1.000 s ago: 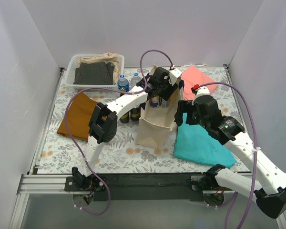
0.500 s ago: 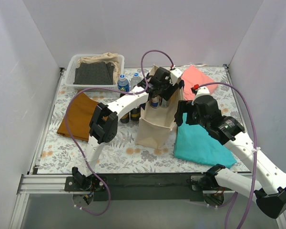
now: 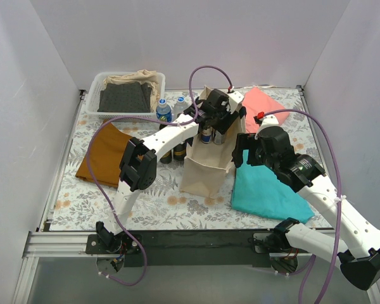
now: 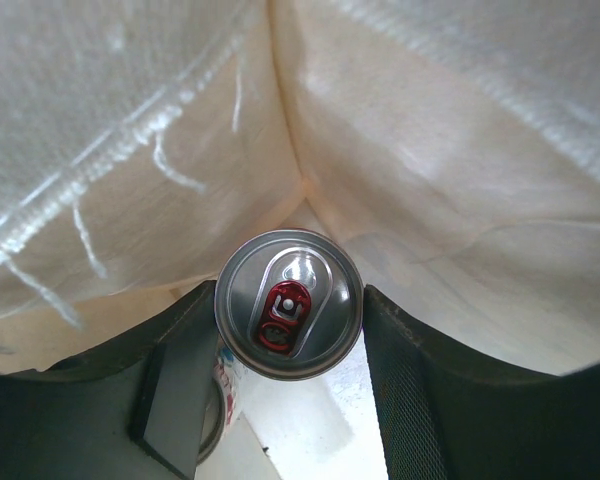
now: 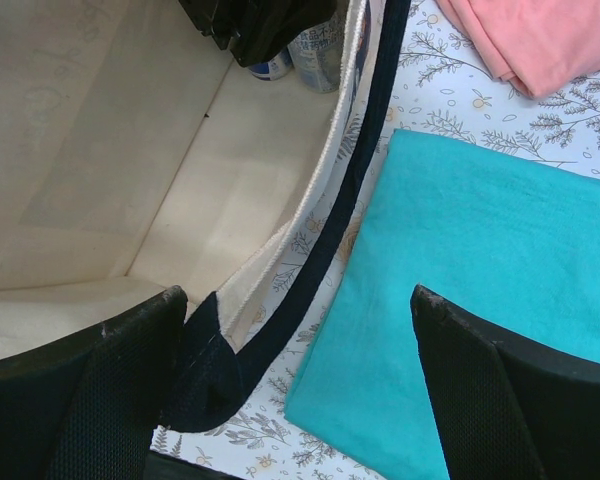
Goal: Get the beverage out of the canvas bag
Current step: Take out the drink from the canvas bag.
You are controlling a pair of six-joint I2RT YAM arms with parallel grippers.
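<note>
1. Table, floral cover. It bears everything listed below.
2. Canvas bag, beige with navy handles. It stands upright at mid-table, mouth open. All places below are given from this bag.
3. Teal cloth, lying flat, touching the bag's right foot.
4. Orange cloth, lying flat, well to the left of the bag.
5. White basket, behind the bag and to its left, holding a folded dark grey cloth over a beige one.
6. Pink cloth, behind the bag and to its right.
7. Right gripper, over the bag's right rim. Its jaws are wide apart and grasp nothing. One finger is on the inner side of the rim and the other over the teal cloth, with a navy handle between them.
8. Left gripper, reaching down into the bag's mouth at the far end, clamped on the can.
9. Bottles, upright, just beside the bag's left wall. Two are clear with blue caps; the dark ones stand nearer the bag.
10. Beverage can, silver top with a red tab. It is upright between the left fingers and inside the bag, with cloth walls close around it.
11. Second can, of which part of the silver top and the printed side show, lower in the bag beside the held one.
</note>
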